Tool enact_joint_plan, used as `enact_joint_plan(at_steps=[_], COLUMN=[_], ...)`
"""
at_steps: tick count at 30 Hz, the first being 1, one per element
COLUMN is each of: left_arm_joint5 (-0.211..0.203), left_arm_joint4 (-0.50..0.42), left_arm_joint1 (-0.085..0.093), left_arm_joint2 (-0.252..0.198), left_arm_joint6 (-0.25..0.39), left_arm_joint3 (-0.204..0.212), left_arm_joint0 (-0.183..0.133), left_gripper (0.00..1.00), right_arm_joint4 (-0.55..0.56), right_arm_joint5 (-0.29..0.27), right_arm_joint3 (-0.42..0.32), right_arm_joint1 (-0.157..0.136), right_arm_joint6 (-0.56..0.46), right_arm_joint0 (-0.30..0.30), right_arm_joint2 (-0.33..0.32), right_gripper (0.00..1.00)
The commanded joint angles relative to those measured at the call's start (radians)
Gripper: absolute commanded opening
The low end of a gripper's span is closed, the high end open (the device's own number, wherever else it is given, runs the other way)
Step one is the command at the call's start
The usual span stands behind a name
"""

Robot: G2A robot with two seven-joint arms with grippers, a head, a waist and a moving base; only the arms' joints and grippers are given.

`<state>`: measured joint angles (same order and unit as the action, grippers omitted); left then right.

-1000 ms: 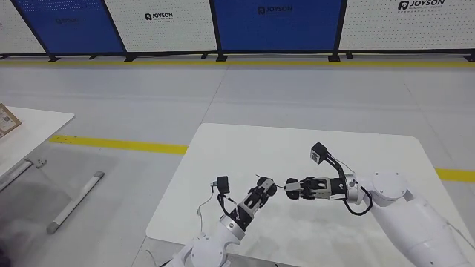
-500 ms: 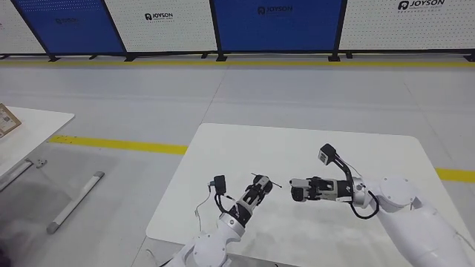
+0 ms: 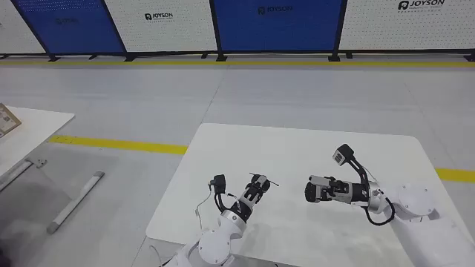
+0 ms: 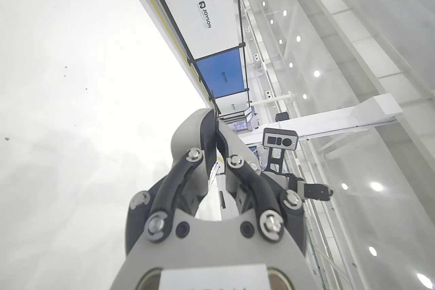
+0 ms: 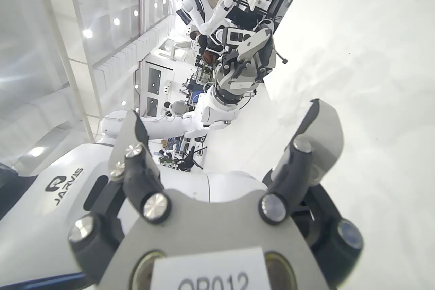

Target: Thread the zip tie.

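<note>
Above the tabletop [image 3: 297, 144], the left jaws are pressed together, apparently pinching the zip tie [image 3: 266, 180], whose long axis points toward the spread, empty right jaws, set well apart.

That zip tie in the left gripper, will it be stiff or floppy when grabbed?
Probably fairly stiff: the zip tie juts straight from the left gripper without drooping. Likely very light and thin, so the open right gripper could easily deflect it.
</note>
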<state>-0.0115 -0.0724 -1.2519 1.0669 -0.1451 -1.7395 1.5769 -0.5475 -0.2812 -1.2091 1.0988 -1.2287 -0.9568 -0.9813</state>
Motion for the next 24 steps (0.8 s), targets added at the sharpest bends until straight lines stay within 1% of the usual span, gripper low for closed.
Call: enact_joint_plan(at_steps=[1,4,7,8,11,13,14,16,24], left_arm_joint5=[0.0,0.0,-0.004,-0.005,0.001,0.004,0.013,0.034,0.034], left_arm_joint4=[0.0,-0.008,-0.061,-0.09,-0.151,-0.153,-0.15,-0.165,-0.164], left_arm_joint1=[0.0,-0.001,-0.002,0.0,0.006,0.01,0.011,0.015,0.015], left_arm_joint2=[0.0,0.005,0.023,0.037,0.079,0.096,0.099,0.102,0.104], left_arm_joint6=[0.0,-0.011,0.007,0.026,0.088,0.113,0.133,0.197,0.19], left_arm_joint3=[0.0,0.003,0.002,0.0,-0.007,-0.007,-0.006,-0.006,-0.003], left_arm_joint0=[0.0,-0.003,0.0,0.005,0.017,0.025,0.027,0.027,0.025], left_gripper=[0.0,0.0,0.0,0.0,0.0,0.0,0.0,0.0,0.0], right_arm_joint4=[0.0,0.003,-0.006,-0.016,-0.029,0.001,0.01,0.003,0.003], right_arm_joint5=[0.0,0.002,-0.002,-0.011,-0.039,-0.044,-0.045,-0.042,-0.042], right_arm_joint3=[0.0,-0.007,-0.005,0.003,0.018,0.021,0.019,0.006,0.006], right_arm_joint1=[0.0,0.0,-0.01,-0.015,-0.027,-0.034,-0.037,-0.041,-0.041], right_arm_joint6=[0.0,0.014,-0.045,-0.085,-0.152,-0.161,-0.161,-0.161,-0.161], right_arm_joint0=[0.0,-0.007,-0.019,-0.024,-0.039,-0.044,-0.047,-0.058,-0.058], right_arm_joint2=[0.0,0.0,-0.027,-0.042,-0.078,-0.088,-0.094,-0.099,-0.099], right_gripper=[1.0,1.0,1.0,1.0,1.0,1.0,1.0,1.0,1.0])
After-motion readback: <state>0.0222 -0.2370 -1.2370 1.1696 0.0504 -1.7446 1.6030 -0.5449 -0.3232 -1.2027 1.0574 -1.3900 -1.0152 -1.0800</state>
